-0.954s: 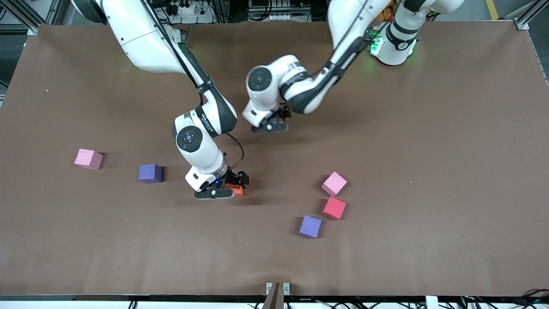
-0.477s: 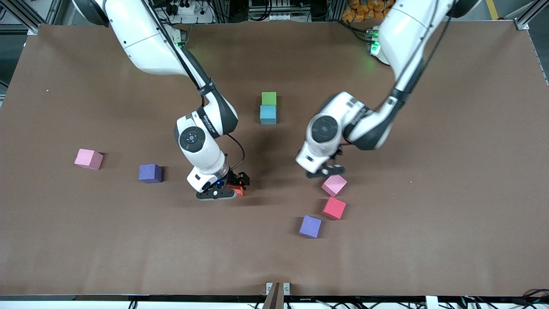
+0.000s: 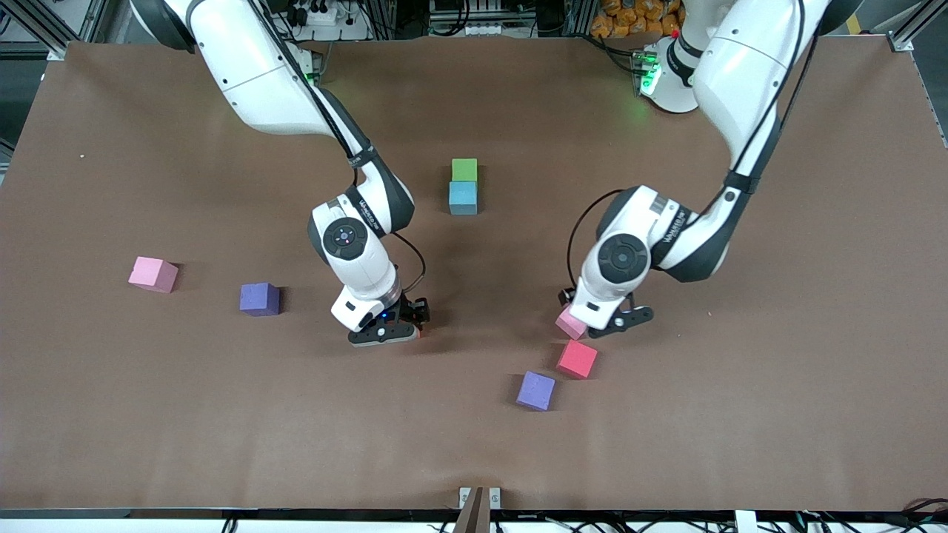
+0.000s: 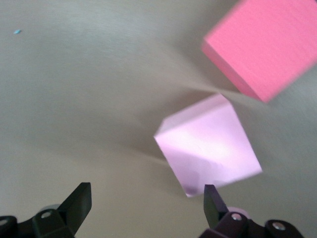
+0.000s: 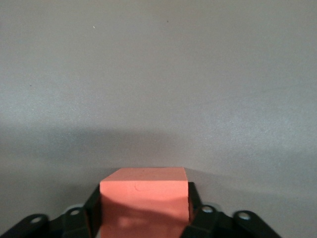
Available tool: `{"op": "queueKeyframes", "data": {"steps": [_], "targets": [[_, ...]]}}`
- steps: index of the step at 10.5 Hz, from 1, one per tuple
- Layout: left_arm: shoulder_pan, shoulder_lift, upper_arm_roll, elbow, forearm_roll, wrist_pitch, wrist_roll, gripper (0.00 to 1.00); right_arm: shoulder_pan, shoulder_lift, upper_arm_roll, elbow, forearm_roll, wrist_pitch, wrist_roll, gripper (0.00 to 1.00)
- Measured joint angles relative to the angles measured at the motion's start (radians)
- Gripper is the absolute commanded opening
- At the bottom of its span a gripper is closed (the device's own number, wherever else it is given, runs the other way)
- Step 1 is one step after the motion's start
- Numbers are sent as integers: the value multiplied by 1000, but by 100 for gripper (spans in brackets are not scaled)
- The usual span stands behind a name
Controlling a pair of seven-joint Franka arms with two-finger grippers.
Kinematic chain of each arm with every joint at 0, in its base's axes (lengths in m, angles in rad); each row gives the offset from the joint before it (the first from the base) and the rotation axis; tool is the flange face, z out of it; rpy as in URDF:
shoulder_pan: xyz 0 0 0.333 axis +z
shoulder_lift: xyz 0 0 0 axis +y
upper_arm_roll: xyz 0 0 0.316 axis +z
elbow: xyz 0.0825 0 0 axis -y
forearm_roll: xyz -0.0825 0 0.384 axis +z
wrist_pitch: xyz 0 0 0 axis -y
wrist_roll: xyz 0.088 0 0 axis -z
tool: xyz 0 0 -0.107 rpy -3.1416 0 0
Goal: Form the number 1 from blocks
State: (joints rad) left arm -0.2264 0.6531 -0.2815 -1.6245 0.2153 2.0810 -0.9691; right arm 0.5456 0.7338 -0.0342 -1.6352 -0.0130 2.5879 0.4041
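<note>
My right gripper (image 3: pixel 385 333) is low on the table's middle and closing on an orange block (image 5: pixel 143 198), with a finger at each side. My left gripper (image 3: pixel 603 326) is open just above a pink block (image 3: pixel 569 323). In the left wrist view that pink block (image 4: pixel 208 148) lies beside one fingertip (image 4: pixel 214 198), not between the two. A red block (image 3: pixel 577 359) and a purple block (image 3: pixel 535 391) lie nearer the front camera. A green block (image 3: pixel 464 169) and a light blue block (image 3: pixel 463 198) touch, in a line, farther back.
Toward the right arm's end lie another purple block (image 3: pixel 259 299) and another pink block (image 3: pixel 153 274). Everything rests on the brown table (image 3: pixel 778 370). The red block (image 4: pixel 267 44) shows close to the pink one in the left wrist view.
My left arm swung from above the green and light blue blocks down to the pink block. My right gripper's fingers began to close around the orange block.
</note>
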Motion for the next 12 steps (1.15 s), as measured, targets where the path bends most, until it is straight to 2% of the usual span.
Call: {"op": "queueKeyframes", "data": {"steps": [3,6,7,10,12], "targets": [[-5,22,-2,9,0,7,-109,100,8,-23,21,35,-7,-127,60,0],[-9,23,-3,40,0,8,-174,100,45,-131,77,47,-7,-324,225,0],[-10,23,-3,54,0,9,-209,100,60,-160,102,38,-8,-351,279,0],[-14,28,-2,87,2,19,-359,100,129,-176,123,-18,-10,-339,354,0],[-24,55,0,87,18,63,-464,100,153,-175,130,-91,-12,-259,361,0]]}}
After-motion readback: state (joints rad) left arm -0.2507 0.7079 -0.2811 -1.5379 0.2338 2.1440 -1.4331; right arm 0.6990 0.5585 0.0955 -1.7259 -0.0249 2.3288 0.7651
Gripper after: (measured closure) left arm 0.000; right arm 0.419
